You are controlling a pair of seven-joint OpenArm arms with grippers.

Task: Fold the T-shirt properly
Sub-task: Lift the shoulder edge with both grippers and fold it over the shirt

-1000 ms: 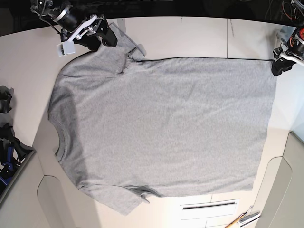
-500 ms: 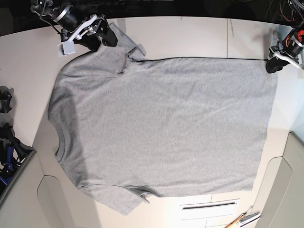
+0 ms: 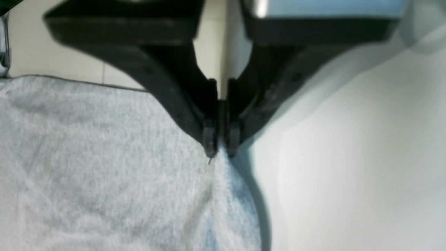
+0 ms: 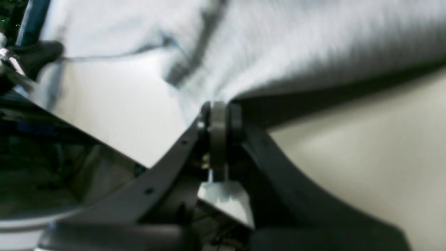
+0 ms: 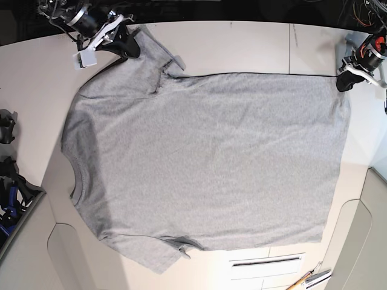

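The heather-grey T-shirt lies spread flat on the table, plain side up, its ribbed neck at the left and its hem at the right. At the far right corner of the hem my left gripper is shut on the cloth. In the left wrist view its gripper pinches the T-shirt at the edge. My right gripper is shut on the far sleeve at the top left. The right wrist view shows that gripper clamping bunched T-shirt fabric.
The cream table has a seam at the back right. A slotted panel and hand tools lie near the front right edge. Black clamps and a blue item sit beyond the left edge.
My left gripper has shifted left and toward the back, drawing the hem corner with it. My right gripper has moved slightly back with the sleeve.
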